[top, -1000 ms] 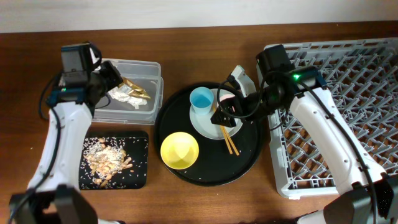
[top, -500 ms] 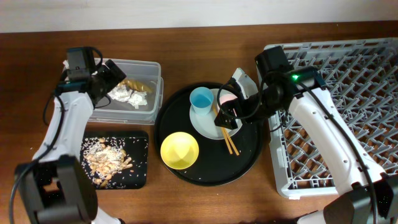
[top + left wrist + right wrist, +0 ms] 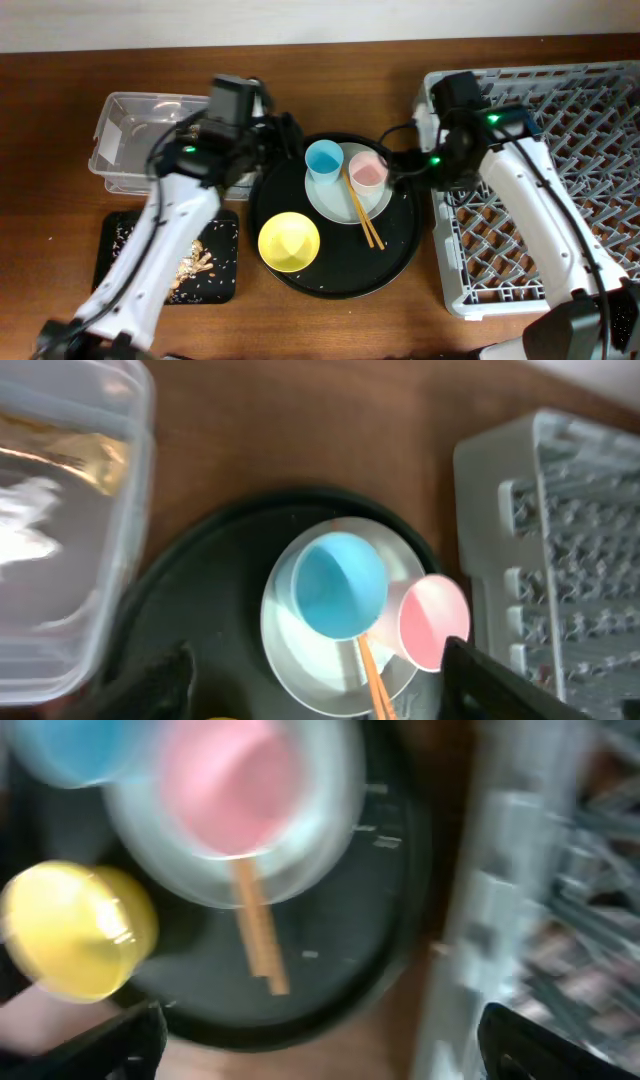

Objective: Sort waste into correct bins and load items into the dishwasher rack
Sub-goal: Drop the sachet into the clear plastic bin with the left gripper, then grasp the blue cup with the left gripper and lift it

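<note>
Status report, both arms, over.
Left gripper, right gripper: fingers open, empty. Blue cup, pink cup, chopsticks on plate, yellow bowl alongside; nothing in rack yet. Path to cups clear.

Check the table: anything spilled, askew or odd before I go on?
Nothing looks spilled or damaged. Only the chopsticks lie askew: slanted across the plate beside the pink cup, lower ends overhanging its rim onto the round black tray. Food scraps sit inside the flat black tray.
</note>
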